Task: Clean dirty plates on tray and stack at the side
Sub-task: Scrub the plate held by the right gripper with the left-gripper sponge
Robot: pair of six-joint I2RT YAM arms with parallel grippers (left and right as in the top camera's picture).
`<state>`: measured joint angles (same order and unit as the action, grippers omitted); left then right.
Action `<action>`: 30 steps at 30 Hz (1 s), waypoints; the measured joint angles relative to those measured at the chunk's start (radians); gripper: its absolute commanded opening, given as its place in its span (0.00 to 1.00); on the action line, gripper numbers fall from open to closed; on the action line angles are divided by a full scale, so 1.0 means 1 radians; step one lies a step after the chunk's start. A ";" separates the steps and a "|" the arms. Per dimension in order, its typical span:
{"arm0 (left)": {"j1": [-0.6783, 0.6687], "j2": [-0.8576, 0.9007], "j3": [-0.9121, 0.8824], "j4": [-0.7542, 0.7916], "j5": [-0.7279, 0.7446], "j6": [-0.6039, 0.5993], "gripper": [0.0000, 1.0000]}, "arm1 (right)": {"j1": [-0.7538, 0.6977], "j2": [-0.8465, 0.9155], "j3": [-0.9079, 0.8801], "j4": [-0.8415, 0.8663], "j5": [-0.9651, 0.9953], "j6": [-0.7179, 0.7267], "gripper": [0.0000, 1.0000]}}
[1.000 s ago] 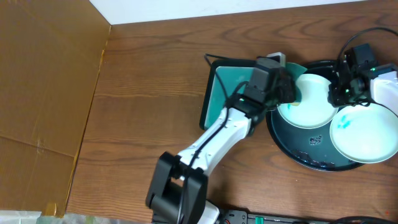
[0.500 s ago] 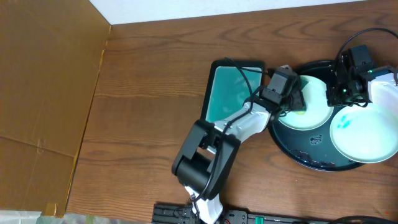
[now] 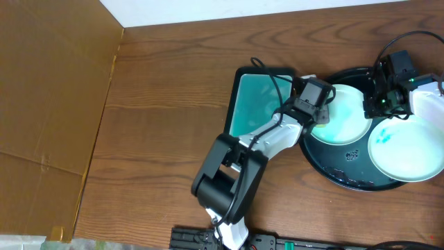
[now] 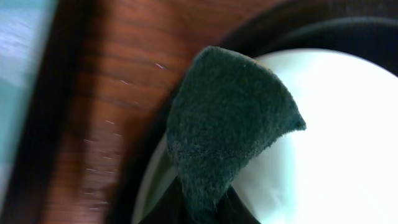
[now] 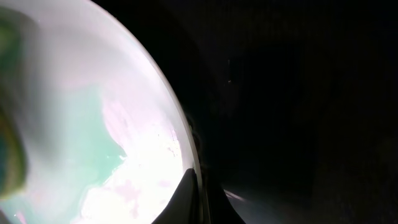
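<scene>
The round black tray (image 3: 347,179) sits at the right with two white plates on it. My left gripper (image 3: 320,111) is shut on a dark green cloth (image 4: 230,124) and holds it on the left rim of the near-left plate (image 3: 343,119), which also shows in the left wrist view (image 4: 336,143). My right gripper (image 3: 380,104) is shut on that plate's right rim (image 5: 196,186). A second plate (image 3: 409,149) with a teal smear lies at the front right.
A rectangular black-rimmed teal dish (image 3: 258,101) lies on the wooden table just left of the tray, under my left arm. A brown cardboard sheet (image 3: 48,104) covers the table's left side. Cables run behind the right arm.
My left arm swung off the teal dish and carried the cloth onto the plate, then drew it back a little toward the plate's left rim. The right gripper has held still.
</scene>
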<state>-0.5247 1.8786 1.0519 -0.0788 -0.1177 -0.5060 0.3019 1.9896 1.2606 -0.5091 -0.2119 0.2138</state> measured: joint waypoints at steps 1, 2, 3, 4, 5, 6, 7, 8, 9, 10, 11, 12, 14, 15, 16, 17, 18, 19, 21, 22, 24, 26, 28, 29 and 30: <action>0.004 -0.013 0.000 -0.001 -0.013 0.006 0.07 | 0.000 0.000 0.000 -0.001 0.000 0.000 0.01; 0.008 -0.027 0.000 -0.003 -0.025 0.008 0.07 | 0.000 0.000 0.000 -0.001 0.000 0.002 0.01; 0.012 -0.042 0.000 -0.003 -0.032 0.008 0.07 | 0.000 0.000 0.000 -0.002 0.000 0.003 0.01; 0.019 -0.071 0.000 -0.003 -0.045 0.005 0.07 | 0.000 0.000 0.000 -0.002 0.001 0.003 0.01; 0.023 -0.092 0.000 -0.002 -0.045 -0.006 0.07 | 0.000 0.000 0.000 -0.002 0.002 0.004 0.01; 0.026 -0.112 0.000 0.005 -0.037 -0.018 0.07 | 0.000 0.000 0.000 -0.002 0.002 0.005 0.01; 0.029 -0.130 0.000 0.016 -0.018 -0.037 0.07 | 0.000 0.000 0.000 -0.002 0.003 0.006 0.01; 0.030 -0.139 0.000 0.024 0.005 -0.051 0.07 | 0.000 0.000 0.000 -0.002 0.003 0.006 0.01; 0.030 -0.142 0.000 0.030 0.030 -0.070 0.07 | 0.000 0.000 0.000 -0.002 0.003 0.006 0.01; 0.029 -0.141 0.000 0.033 0.056 -0.089 0.07 | 0.000 0.000 0.000 -0.002 0.003 0.006 0.01; 0.026 -0.133 0.000 0.035 0.084 -0.111 0.08 | 0.000 0.000 0.000 -0.002 0.003 0.006 0.01; 0.023 -0.124 0.000 0.042 0.101 -0.125 0.07 | 0.000 0.000 0.000 -0.002 0.003 0.006 0.01; 0.011 -0.093 0.000 0.068 0.143 -0.151 0.07 | 0.000 0.000 0.000 -0.001 0.003 0.006 0.01; 0.005 -0.076 0.000 0.082 0.158 -0.159 0.07 | 0.000 0.000 0.000 -0.001 0.003 0.006 0.01; -0.003 -0.056 0.000 0.098 0.169 -0.168 0.08 | 0.000 0.000 0.000 -0.001 0.003 0.006 0.01; -0.011 -0.035 0.000 0.113 0.180 -0.174 0.07 | 0.000 0.000 0.000 -0.001 0.003 0.006 0.01; -0.019 -0.012 0.000 0.129 0.190 -0.179 0.07 | 0.000 0.000 0.000 -0.001 0.003 0.006 0.01; -0.026 0.010 0.000 0.141 0.195 -0.180 0.08 | 0.000 0.000 0.000 -0.001 0.003 0.006 0.01; -0.031 0.048 0.000 0.155 0.193 -0.182 0.07 | 0.000 0.000 0.000 -0.001 0.003 0.006 0.01; -0.030 0.060 0.000 0.161 0.190 -0.182 0.07 | 0.000 0.000 0.000 0.000 0.003 0.006 0.01; -0.024 0.067 0.000 0.166 0.180 -0.178 0.07 | 0.000 0.000 0.000 0.000 0.004 0.006 0.01; -0.019 0.068 0.000 0.166 0.171 -0.167 0.07 | 0.000 0.000 0.000 0.000 0.004 0.006 0.01; -0.006 0.073 0.000 0.171 0.172 -0.139 0.07 | 0.000 0.000 0.000 0.002 0.003 0.006 0.01; 0.002 0.076 0.000 0.173 0.175 -0.118 0.07 | 0.000 0.000 0.000 0.005 0.003 0.006 0.01; 0.013 0.077 0.000 0.173 0.181 -0.094 0.07 | 0.000 0.000 0.000 0.006 0.003 0.006 0.01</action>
<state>-0.5117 1.9553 1.0515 0.0940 0.0635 -0.6003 0.3019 1.9896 1.2606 -0.5034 -0.2085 0.2199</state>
